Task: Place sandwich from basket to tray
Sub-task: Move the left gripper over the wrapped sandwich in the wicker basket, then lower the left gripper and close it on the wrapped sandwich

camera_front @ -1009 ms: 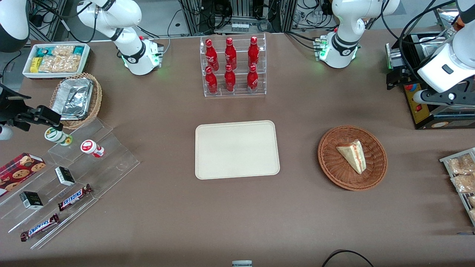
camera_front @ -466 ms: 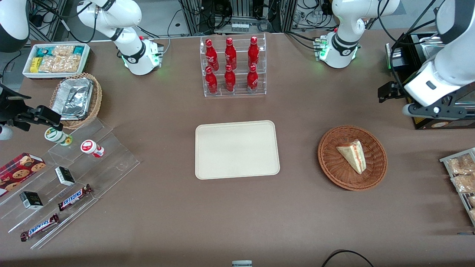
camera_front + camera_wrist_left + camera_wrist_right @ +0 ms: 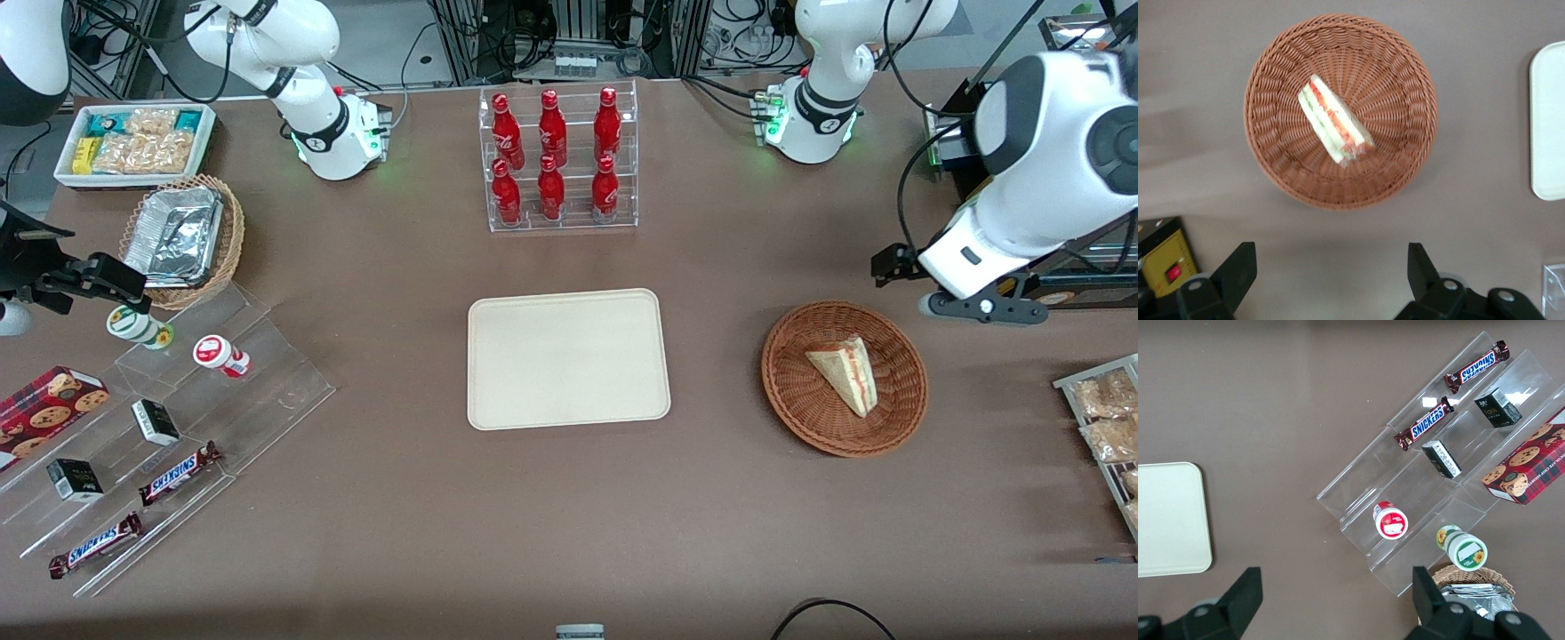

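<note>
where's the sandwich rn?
The sandwich lies in the basket, toward the working arm's end of the table from the tray. The open gripper hovers beside the basket, touching nothing.

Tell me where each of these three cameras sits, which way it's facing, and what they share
Front view: high, facing both arms, over tray, basket, sandwich; gripper hangs open, farther from the camera than the basket.
Left wrist view: straight down on basket and sandwich; its own fingers show.
Right wrist view: down on snack shelves; parked fingers show.
Shared: all see the tray.
</note>
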Robot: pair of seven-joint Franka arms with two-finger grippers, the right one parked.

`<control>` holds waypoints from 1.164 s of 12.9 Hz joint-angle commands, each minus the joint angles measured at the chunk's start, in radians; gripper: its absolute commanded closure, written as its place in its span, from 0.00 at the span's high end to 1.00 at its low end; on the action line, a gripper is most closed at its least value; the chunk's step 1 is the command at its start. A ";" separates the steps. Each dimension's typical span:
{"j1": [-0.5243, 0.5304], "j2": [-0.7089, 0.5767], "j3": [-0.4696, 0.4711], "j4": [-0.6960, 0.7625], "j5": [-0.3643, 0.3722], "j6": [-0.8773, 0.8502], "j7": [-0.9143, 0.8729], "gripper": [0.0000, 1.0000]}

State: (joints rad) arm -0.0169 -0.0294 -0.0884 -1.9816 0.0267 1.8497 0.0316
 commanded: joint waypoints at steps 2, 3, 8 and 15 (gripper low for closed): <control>-0.003 0.005 0.007 -0.124 -0.001 0.178 -0.012 1.00; 0.006 0.020 0.009 -0.153 -0.001 0.237 -0.013 1.00; 0.009 0.106 0.007 -0.210 -0.001 0.423 -0.192 1.00; -0.003 0.195 0.001 -0.201 -0.001 0.499 -0.825 1.00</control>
State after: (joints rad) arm -0.0108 0.1420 -0.0823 -2.1929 0.0235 2.3297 -0.6324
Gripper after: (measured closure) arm 0.000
